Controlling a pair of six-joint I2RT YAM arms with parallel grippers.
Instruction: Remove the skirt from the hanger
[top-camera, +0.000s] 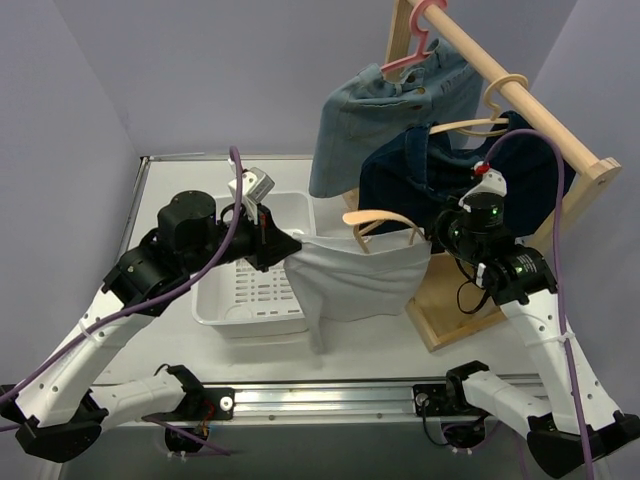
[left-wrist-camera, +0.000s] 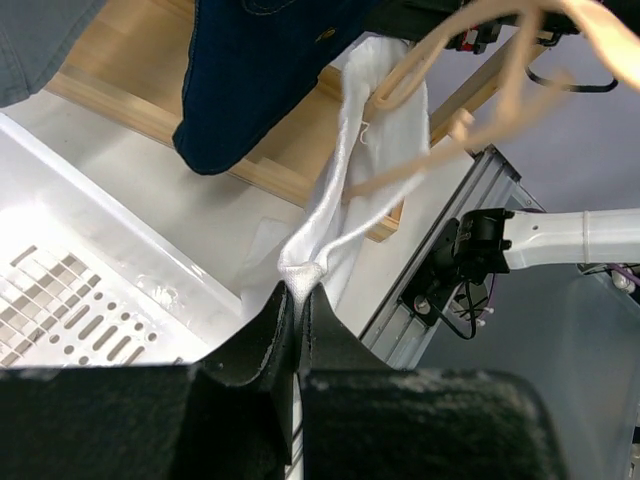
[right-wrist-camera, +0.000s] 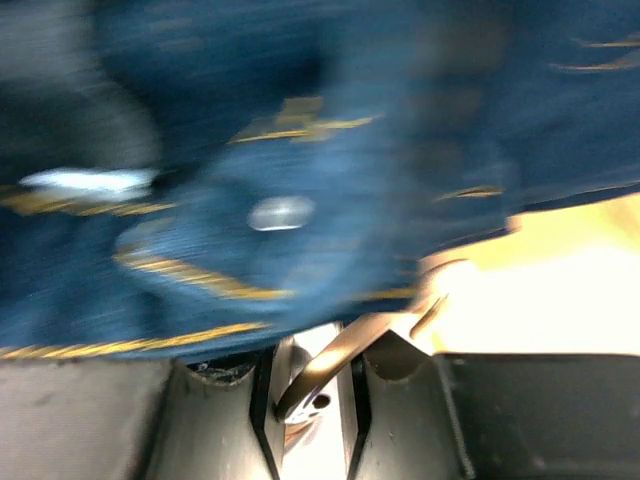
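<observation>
From the top view, we see the white skirt (top-camera: 360, 275) stretched out between the two arms, above the table (top-camera: 370, 345) and just right of the white basket (top-camera: 240, 322). The left gripper (top-camera: 285, 254) is clamped on the skirt's left corner, over the basket's right edge. The skirt's other end hangs on the wooden hanger (top-camera: 385, 216), which is off the rail and tilted. The right gripper (top-camera: 435, 232) meets the hanger's right end. Behind them stands the wooden rack (top-camera: 560, 128). A pale denim garment (top-camera: 380, 110) hangs from it on a pink hanger (top-camera: 400, 64), and a dark denim garment (top-camera: 410, 180) hangs beside that.

From the left wrist, we see the two black fingers pressed together on a bunched fold of the skirt. The cloth runs up from them in a taut band to the wooden hanger, where it is looped over one arm. The basket's slotted floor lies to the left, and the dark denim garment hangs above.

The right wrist view is badly blurred. The dark denim garment fills most of it. At the bottom edge we make out a tan bar of the hanger caught in the narrow gap between the jaws, so we read this gripper as closed on the hanger. The skirt does not show here.
</observation>
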